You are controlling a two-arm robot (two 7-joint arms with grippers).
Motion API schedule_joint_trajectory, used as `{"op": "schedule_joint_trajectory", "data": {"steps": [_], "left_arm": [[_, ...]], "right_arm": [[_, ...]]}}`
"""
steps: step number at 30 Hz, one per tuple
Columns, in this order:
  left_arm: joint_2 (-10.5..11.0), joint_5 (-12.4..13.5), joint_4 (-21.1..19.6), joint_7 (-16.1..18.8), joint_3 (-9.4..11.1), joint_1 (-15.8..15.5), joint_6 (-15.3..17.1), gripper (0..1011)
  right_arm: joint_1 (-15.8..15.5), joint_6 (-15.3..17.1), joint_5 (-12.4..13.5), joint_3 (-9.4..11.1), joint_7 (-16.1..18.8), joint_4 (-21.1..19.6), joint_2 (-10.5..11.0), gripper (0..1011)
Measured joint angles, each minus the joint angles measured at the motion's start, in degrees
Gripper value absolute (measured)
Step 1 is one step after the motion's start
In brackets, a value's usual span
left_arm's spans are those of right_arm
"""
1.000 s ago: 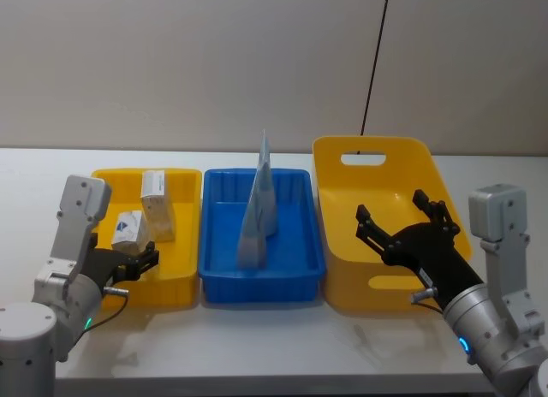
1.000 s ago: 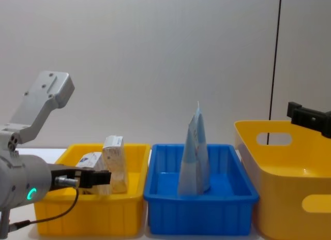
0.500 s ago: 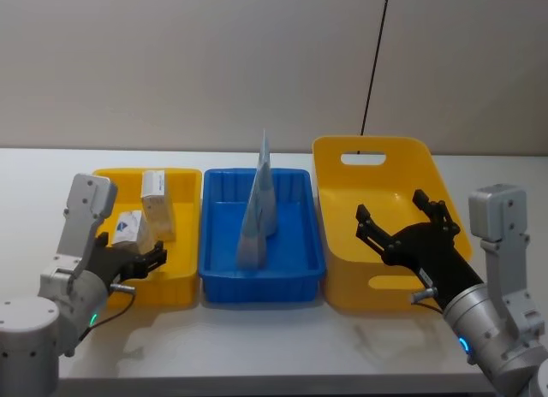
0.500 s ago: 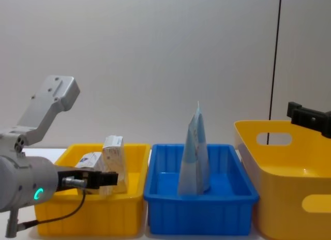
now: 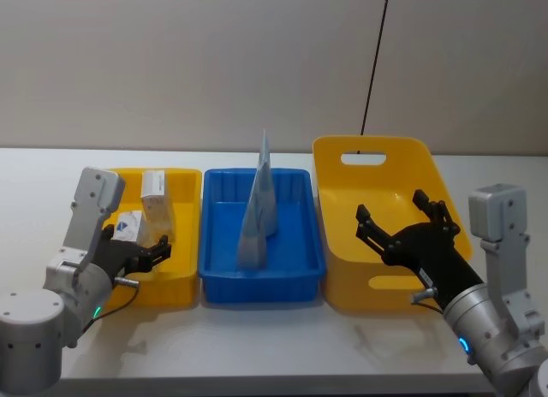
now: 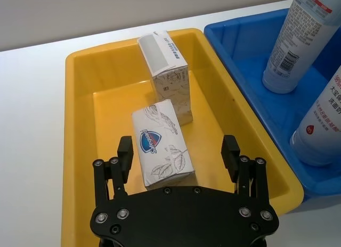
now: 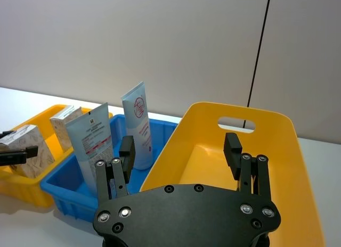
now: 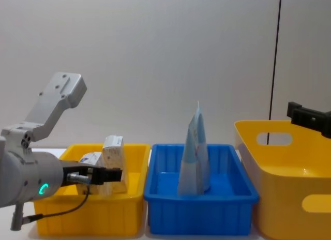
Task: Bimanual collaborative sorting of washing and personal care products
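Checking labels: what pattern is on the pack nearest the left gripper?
The pack is white with grey leaf drawings, clearest in left wrist view.

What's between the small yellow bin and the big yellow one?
The head view shows the blue bin there, with a pale blue tube and a white tube with red logo standing in it.

Lower left of the head view, my left gripper hangs spread over the small yellow bin; the leaf-patterned box and the tan carton just behind it crowd the floor. At centre, two tall tubes stand in the blue bin. At right, the floor of the large yellow bin lies bare under my spread right gripper.
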Motion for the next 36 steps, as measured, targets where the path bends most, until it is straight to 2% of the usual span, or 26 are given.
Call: {"op": "schedule_joint_trajectory", "data": {"steps": [6, 12, 13, 14, 16, 20, 25, 36], "left_arm": [[0.1, 0.6, 0.3, -0.1, 0.2, -0.3, -0.1, 906], [0.1, 1.0, 0.5, -0.2, 0.4, -0.6, -0.3, 707], [0.1, 1.0, 0.5, -0.2, 0.4, -0.6, -0.3, 707], [0.1, 1.1, 0.6, -0.2, 0.4, -0.7, -0.3, 647], [0.1, 1.1, 0.6, -0.2, 0.4, -0.7, -0.3, 606], [0.1, 1.3, 0.7, -0.2, 0.5, -0.8, -0.3, 445], [0.1, 1.4, 0.7, -0.3, 0.5, -0.9, -0.3, 392], [0.6, 1.3, 0.2, -1.4, 0.3, -0.5, -0.6, 365]], "right_arm": [[0.0, 0.0, 0.0, 0.0, 0.0, 0.0, 0.0, 1002], [0.0, 0.0, 0.0, 0.0, 0.0, 0.0, 0.0, 1002], [0.0, 0.0, 0.0, 0.0, 0.0, 0.0, 0.0, 1002], [0.0, 0.0, 0.0, 0.0, 0.0, 0.0, 0.0, 1002], [0.0, 0.0, 0.0, 0.0, 0.0, 0.0, 0.0, 1002], [0.0, 0.0, 0.0, 0.0, 0.0, 0.0, 0.0, 1002], [0.0, 0.0, 0.0, 0.0, 0.0, 0.0, 0.0, 1002], [0.0, 0.0, 0.0, 0.0, 0.0, 0.0, 0.0, 1002]]}}
